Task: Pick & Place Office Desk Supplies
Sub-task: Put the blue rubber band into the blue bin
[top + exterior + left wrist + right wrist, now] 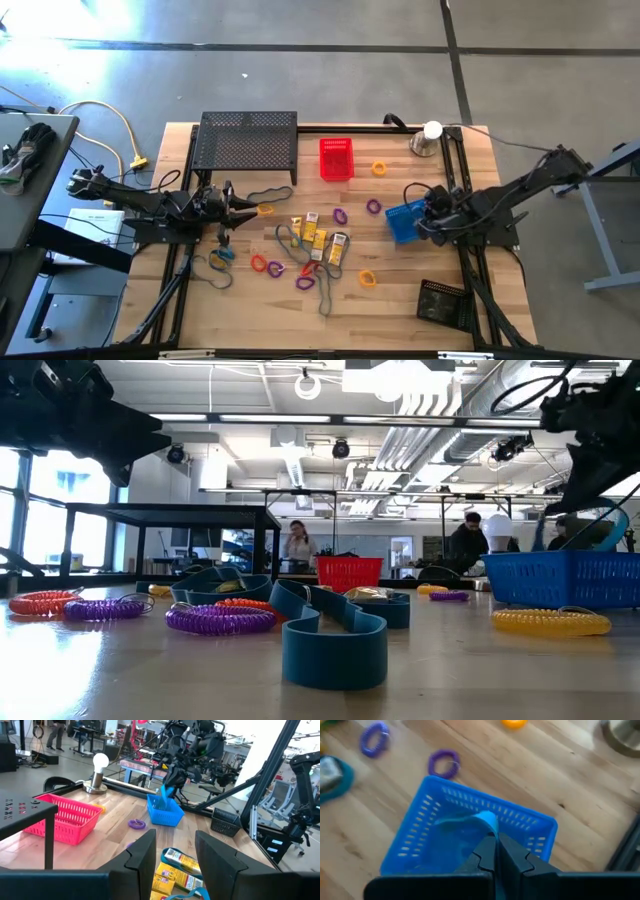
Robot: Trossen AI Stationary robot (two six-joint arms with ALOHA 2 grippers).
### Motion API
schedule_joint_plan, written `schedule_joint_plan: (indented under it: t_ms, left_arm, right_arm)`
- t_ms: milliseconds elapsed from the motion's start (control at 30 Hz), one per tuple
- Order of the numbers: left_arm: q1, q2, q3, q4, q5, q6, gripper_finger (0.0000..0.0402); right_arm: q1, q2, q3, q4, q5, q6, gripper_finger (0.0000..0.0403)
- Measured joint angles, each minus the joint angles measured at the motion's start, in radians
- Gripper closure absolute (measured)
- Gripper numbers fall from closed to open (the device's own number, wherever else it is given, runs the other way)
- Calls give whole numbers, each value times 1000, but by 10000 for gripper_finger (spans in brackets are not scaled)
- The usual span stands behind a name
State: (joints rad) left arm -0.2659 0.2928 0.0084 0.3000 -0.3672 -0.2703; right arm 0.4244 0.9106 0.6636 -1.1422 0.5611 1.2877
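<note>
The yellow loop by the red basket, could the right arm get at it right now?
Probably not at once. The yellow loop lies in the open beside the red basket, but the right gripper is shut on a blue band over the blue basket; it must drop that first.

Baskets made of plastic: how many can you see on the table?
2. A red plastic basket sits at the table's far middle, beside the black mesh shelf. A blue plastic basket sits right of centre, under the right gripper.

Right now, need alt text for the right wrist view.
The right end effector, shut on a blue band, hangs over a blue basket on the wooden table. Two purple loops lie beyond it.
</note>
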Motion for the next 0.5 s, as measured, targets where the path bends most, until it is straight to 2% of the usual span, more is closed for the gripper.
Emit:
schedule_joint_plan:
  t_ms: [233,400,500]
  left_arm:
    - [0,0,0,0,0,0,269]
    - [0,0,0,0,0,1,269]
    - [0,0,0,0,0,0,269]
  right_arm:
    - [-68,81,0,-2,-50,-8,400]
    - [-119,149,0,27,-141,-76,400]
    - [-139,187,0,73,-154,-129,400]
